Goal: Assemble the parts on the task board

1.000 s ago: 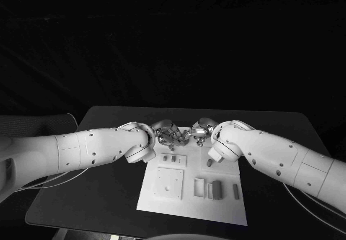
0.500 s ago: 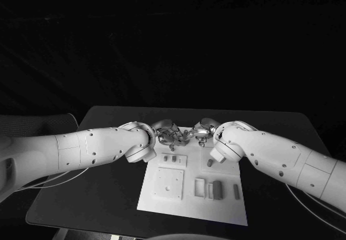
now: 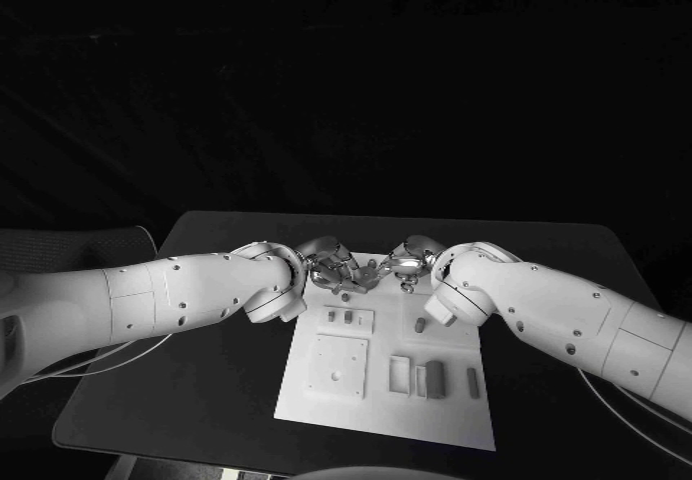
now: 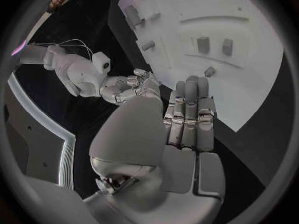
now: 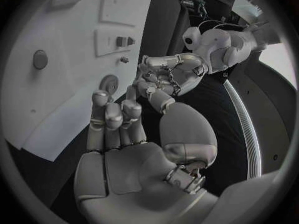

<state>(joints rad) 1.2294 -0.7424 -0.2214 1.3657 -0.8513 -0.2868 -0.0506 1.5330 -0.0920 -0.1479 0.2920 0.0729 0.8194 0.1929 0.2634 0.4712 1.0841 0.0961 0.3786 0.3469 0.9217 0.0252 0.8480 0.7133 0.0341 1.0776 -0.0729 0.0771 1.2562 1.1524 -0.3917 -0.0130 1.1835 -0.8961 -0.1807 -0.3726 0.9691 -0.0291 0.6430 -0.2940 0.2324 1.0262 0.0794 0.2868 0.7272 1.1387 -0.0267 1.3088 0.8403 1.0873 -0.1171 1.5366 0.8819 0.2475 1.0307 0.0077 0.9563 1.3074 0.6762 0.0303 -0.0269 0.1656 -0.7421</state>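
The white task board lies in the middle of the black table. My left hand and right hand hover close together over its far edge, fingertips nearly meeting. Two small grey parts stand in a recessed panel, and a round peg stands beside my right arm. The left wrist view shows my left hand's fingers straight and side by side, with the right hand just beyond the thumb. My right hand's fingers curl upward in the right wrist view, beside the left hand. Neither holds a part.
A square plate with small holes lies on the board's near left. Upright rectangular pieces stand in slots at its near right. Bare black table lies on both sides of the board.
Both hands have drawn a little closer together over the board's far edge. The parts on the board have not moved.
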